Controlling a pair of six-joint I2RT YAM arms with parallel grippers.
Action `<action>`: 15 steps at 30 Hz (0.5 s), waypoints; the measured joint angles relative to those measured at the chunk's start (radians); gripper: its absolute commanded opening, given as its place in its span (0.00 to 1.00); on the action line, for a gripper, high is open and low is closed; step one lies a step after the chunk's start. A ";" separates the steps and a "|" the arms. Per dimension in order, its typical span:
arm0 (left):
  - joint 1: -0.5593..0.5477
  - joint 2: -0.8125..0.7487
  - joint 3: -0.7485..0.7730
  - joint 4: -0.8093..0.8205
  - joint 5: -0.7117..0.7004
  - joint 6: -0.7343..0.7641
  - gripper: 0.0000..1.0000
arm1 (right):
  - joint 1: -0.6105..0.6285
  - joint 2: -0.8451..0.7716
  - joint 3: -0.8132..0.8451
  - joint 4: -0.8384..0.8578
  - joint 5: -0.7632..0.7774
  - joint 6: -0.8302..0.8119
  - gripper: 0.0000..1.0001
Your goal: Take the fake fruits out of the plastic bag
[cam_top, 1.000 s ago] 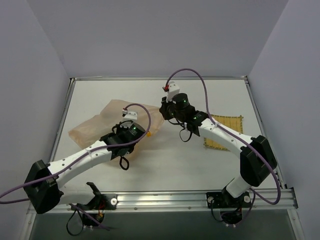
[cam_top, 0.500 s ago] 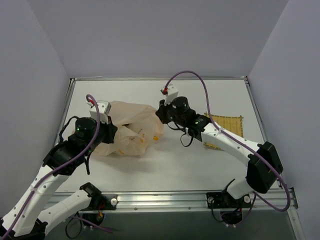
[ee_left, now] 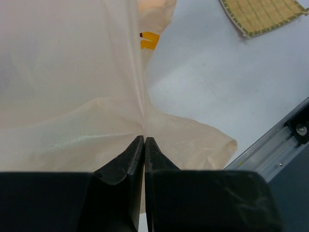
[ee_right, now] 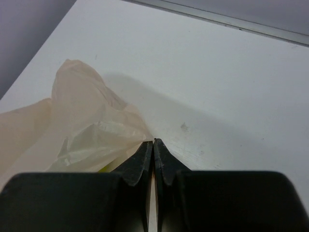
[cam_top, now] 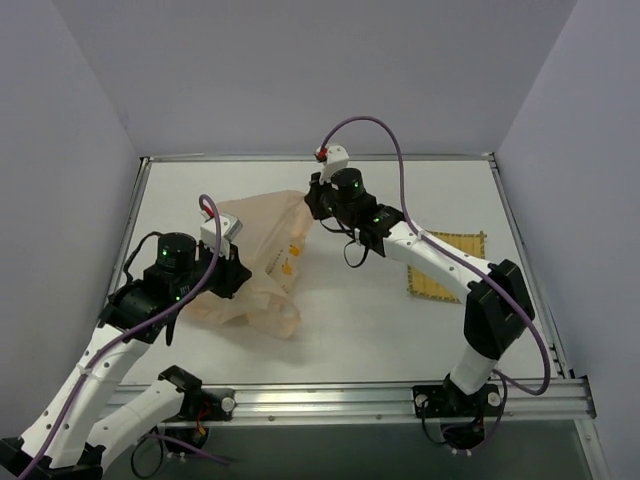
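Lab cell: bare grey walls [cam_top: 300, 70], railed white table [cam_top: 400, 330]

The plastic bag [cam_top: 262, 262] is sitting left of the table's middle, toward 9 o'clock. It is a thin, crinkly, translucent peach-beige film carrying small yellow-orange banana prints [ee_left: 149, 40]. It is stretching taut between its pinched 1 o'clock corner and its pinched 8 o'clock edge, while its 6 o'clock end is sagging in loose folds. What it is holding cannot be made out.

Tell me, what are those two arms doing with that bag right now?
Left gripper shut, pinching the plastic bag. Right gripper shut on its far corner. Nothing out yet, nothing blocking.
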 measured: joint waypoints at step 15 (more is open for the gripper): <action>0.196 0.377 0.117 0.154 0.029 0.011 0.02 | -0.007 -0.418 -0.337 -0.063 0.051 0.051 0.00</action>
